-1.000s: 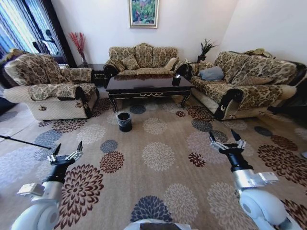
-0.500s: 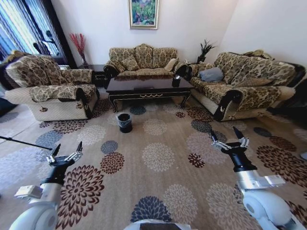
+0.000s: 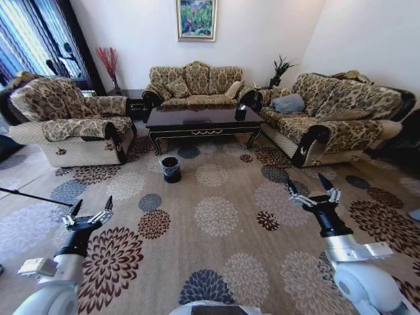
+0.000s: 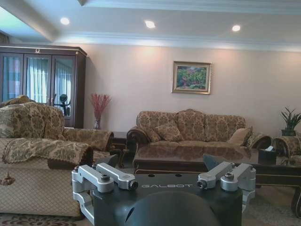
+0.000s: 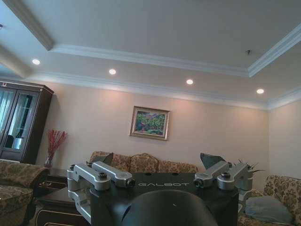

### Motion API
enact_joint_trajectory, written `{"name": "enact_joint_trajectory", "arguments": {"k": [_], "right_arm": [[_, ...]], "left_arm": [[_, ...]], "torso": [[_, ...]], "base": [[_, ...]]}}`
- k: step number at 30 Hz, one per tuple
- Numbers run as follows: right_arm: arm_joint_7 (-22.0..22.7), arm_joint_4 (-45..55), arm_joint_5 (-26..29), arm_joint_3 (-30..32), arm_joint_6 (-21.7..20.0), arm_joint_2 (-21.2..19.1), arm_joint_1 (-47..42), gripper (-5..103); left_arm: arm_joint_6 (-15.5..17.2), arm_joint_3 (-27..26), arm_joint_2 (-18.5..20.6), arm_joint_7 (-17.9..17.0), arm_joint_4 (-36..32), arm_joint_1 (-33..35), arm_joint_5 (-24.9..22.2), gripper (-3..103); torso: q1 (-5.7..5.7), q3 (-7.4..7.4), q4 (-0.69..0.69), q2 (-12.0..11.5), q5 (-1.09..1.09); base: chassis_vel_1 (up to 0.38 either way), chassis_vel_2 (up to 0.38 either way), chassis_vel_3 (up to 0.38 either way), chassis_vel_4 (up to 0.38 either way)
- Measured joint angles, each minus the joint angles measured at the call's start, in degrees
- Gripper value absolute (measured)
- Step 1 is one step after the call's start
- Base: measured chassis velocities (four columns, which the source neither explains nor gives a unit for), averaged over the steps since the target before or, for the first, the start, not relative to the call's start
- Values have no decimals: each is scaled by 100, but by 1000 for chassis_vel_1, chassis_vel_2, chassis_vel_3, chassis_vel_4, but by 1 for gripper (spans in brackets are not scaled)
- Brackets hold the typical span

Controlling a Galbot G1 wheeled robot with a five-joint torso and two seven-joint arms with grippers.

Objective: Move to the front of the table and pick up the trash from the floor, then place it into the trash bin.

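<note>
- Beige carpet with round flower medallions, the floor [image 3: 216, 197], spreads through the head view. The table [image 3: 200, 118], long, dark and glossy, stands at the far side of the floor, in front of the middle sofa [image 3: 195, 82]. The trash bin [image 3: 170, 168], small, black and lined with clear plastic, stands on the floor just before the table's left front leg. I cannot make out any trash on the floor.
- The left gripper [image 3: 88, 211] hangs over the near left part of the floor, fingers spread wide, holding nothing. The right gripper [image 3: 313, 188] hangs over the near right part, also wide open and empty. Both are well apart from the bin and the table.
- Left wrist view: the left gripper [image 4: 164, 175] is level and faces the room, fingers apart, nothing between them. Beyond it are the table [image 4: 188, 157], the middle sofa [image 4: 193, 127] and a framed painting [image 4: 191, 77] on the wall.
- Right wrist view: the right gripper [image 5: 162, 169] is tilted upward toward the wall and ceiling, fingers apart and empty. The painting [image 5: 150, 122] hangs above the sofa back [image 5: 143, 162].
</note>
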Motion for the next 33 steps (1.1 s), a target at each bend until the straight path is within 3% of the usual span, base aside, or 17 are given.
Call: {"name": "enact_joint_trajectory", "arguments": {"k": [8, 15, 21, 25, 33], "right_arm": [[-30, 13, -30, 20, 106, 58, -56, 100], [-62, 25, -48, 14, 164, 57, -27, 100], [-80, -12, -77, -8, 216, 66, -15, 100], [-86, -42, -107, -84, 242, 63, 47, 100], [-86, -40, -152, -120, 240, 76, 58, 100]], "left_arm": [[50, 56, -57, -147, -112, 61, 43, 100], [50, -55, -87, -83, -197, 105, 38, 100], [59, -30, -105, -93, -226, 148, 43, 100], [54, 51, -143, -245, -243, 151, 44, 100], [30, 58, -154, -306, -117, 56, 145, 100]], "torso": [[101, 123, -1, 224, 0], [243, 295, -1, 539, 0], [302, 368, 0, 673, 0], [368, 447, 0, 815, 0], [385, 467, 0, 851, 0]], "base": [[0, 0, 0, 0], [0, 0, 0, 0], [0, 0, 0, 0], [0, 0, 0, 0], [0, 0, 0, 0]]}}
